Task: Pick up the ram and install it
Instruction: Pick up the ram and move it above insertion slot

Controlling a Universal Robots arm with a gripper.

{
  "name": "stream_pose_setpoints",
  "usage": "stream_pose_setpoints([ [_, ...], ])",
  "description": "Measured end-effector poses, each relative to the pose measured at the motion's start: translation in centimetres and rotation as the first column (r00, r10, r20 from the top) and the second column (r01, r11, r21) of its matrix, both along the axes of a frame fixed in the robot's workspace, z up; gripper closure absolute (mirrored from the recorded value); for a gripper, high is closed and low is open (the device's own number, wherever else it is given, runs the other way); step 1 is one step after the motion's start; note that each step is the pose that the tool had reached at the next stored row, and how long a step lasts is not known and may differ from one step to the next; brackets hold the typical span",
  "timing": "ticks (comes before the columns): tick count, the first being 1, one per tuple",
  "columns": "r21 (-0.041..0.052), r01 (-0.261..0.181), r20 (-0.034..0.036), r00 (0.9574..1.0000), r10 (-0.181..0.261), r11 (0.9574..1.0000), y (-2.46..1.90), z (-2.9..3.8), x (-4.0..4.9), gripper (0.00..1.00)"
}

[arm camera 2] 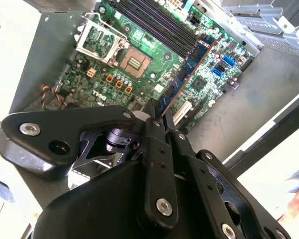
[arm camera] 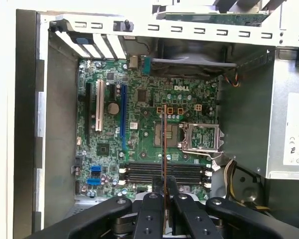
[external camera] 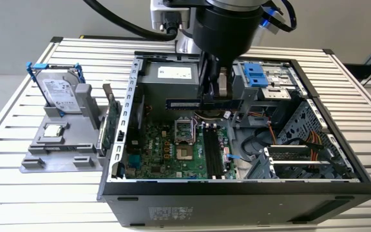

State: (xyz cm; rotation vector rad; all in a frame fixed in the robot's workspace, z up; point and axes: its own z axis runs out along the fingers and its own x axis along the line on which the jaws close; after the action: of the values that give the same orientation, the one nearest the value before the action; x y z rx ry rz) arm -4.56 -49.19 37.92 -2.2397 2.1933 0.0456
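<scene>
exterior view: i've got the gripper [external camera: 214,96] clamped on the ram [external camera: 185,103], held in the air over the motherboard [external camera: 166,150] inside the open case [external camera: 237,188]. pickup done, seating not done. count: one ram, one gripper, four black slots [external camera: 214,154] i think, all bare.

White lettering stands on the motherboard [arm camera: 144,139], a white label on the power supply [arm camera: 291,133], another on the hard drive [external camera: 62,94].
</scene>
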Motion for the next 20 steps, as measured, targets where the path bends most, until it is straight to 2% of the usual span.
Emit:
stream_pose_setpoints([
  [9, 0.0001, 0.008, 0.0, 1.0, -0.008, 1.0, 0.78, 0.0, 0.0, 1.0],
  [20, 0.0001, 0.012, 0.0, 0.9999, -0.012, 0.9999, 2.09, 0.0, 0.45, 1.0],
])
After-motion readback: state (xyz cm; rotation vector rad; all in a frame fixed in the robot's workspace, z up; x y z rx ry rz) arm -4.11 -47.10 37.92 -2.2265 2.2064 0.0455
